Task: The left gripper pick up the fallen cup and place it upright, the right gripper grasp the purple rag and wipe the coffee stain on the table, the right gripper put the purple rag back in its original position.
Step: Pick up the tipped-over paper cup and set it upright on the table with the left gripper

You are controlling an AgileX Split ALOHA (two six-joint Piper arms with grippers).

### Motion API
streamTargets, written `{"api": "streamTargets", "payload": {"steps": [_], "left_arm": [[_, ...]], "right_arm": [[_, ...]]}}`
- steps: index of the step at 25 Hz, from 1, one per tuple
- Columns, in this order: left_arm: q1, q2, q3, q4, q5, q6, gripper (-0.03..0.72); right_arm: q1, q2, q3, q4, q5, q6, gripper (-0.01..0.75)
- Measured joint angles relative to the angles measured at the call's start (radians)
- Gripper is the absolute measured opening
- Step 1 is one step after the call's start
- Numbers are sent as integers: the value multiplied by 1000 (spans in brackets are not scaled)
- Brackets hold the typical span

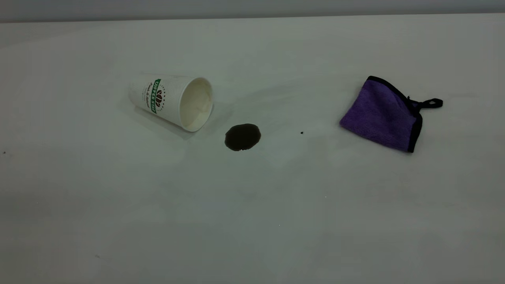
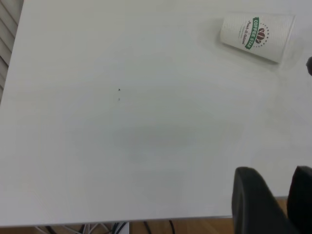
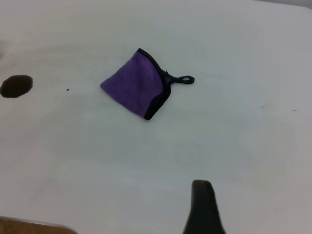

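A robot test bench in a lab-like room: a large plain white matte tabletop (image 1: 252, 221) bare but for staged props, a blank pale wall (image 1: 252, 8) behind it, cables (image 2: 146, 227) and wood-toned floor (image 2: 195, 226) beneath its edge.

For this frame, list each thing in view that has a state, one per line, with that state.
cup: lying on its side, mouth toward the coffee stain, empty inside.
coffee stain: unwiped puddle on the table, just clear of the cup.
purple rag: folded, flat on the table, untouched.
left gripper: open, empty, far from the cup.
right gripper: only one finger shows, empty, short of the rag.
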Motion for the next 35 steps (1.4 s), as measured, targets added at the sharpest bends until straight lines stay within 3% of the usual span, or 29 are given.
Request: {"api": "streamTargets", "payload": {"steps": [35], "left_arm": [[0,1,-5,0,0,-2,239]], "right_arm": [[0,0,0,0,0,0,589]]}}
